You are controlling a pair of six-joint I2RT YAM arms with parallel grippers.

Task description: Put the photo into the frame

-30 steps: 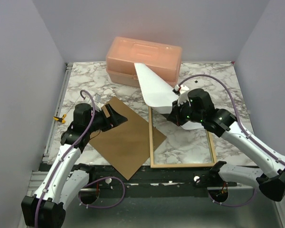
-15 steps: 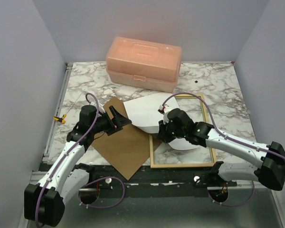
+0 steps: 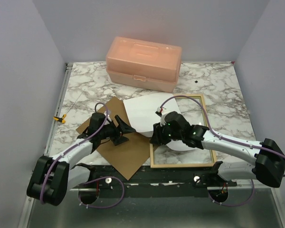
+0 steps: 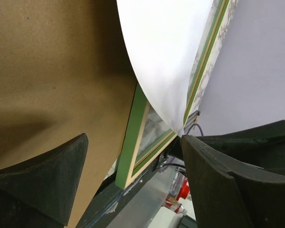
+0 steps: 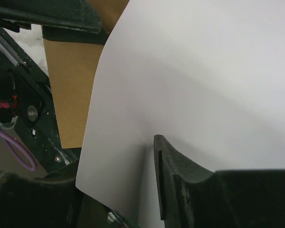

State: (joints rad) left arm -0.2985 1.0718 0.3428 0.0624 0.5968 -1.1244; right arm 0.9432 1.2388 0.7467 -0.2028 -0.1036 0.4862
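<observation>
The photo [image 3: 142, 111] lies white back up, its right part over the left side of the frame [image 3: 180, 165] and its left corner over the brown backing board [image 3: 128, 152]. My right gripper [image 3: 156, 135] is at the photo's near edge. In the right wrist view its jaws [image 5: 116, 156] stand apart, with the white sheet [image 5: 190, 71] passing loosely between them. My left gripper [image 3: 126, 130] is low over the board, open and empty, and points at the photo's left edge. The left wrist view shows the curled sheet [image 4: 166, 57] above the frame's green rail [image 4: 130, 142].
A peach plastic box [image 3: 143, 63] stands at the back of the marble table [image 3: 228, 85]. A small yellow clamp [image 3: 61, 118] sits at the left edge. The board [image 4: 52, 71] fills the left of the left wrist view.
The right arm swung the photo down from standing against the box to lying across frame and board, and its jaws have parted. The left arm reached right and lower toward the photo.
</observation>
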